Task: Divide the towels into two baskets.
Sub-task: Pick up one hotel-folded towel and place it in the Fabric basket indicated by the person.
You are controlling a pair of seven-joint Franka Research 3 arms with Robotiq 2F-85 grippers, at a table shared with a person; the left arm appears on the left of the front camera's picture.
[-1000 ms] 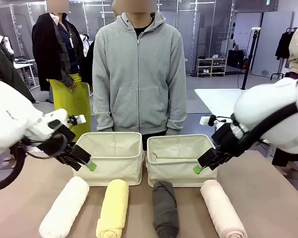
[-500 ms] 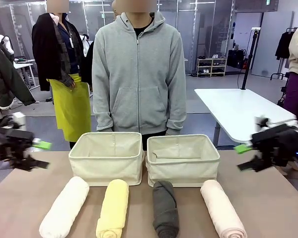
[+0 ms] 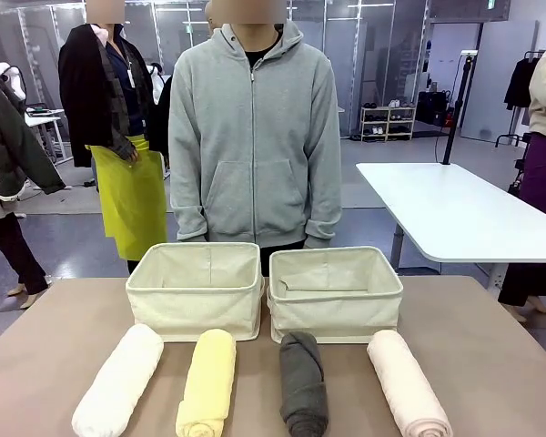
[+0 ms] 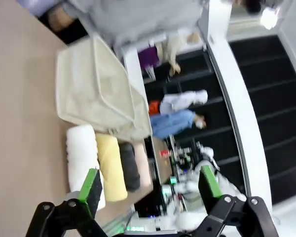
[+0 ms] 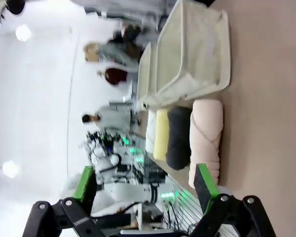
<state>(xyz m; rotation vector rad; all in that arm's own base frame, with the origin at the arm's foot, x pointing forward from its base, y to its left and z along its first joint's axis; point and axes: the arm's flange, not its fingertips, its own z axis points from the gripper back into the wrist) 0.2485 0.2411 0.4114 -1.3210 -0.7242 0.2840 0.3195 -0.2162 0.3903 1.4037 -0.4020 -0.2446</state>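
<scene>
Nothing is sorted yet, by the look of it; the four towels lie in a row on the worktop just in front of the left basket and its twin, the right basket, which stands touching or almost touching it on the right; the white towel lies in front of the left basket's left corner, the yellow towel in front of its right half, the dark grey towel and the pink towel further right; the rolls point at the baskets, probably so that each can be pinched across its middle and lifted straight in, two to each.

The left end effector is released, its green-padded fingers spread wide with nothing between them, looking along the row from beyond the white towel; the right end effector is equally spread and bare, well off to the right of the left basket, past the pink towel; both are clear of the work, though whether they are moving or at rest cannot be told.

The basket floors are hidden behind the near walls, though what shows inside looks bare; the rolls' near ends run close to the front view's bottom edge, the pink one cut off; the hands of the person standing behind the left basket can only just be made out; both wrist views are rolled sideways and blurred.
</scene>
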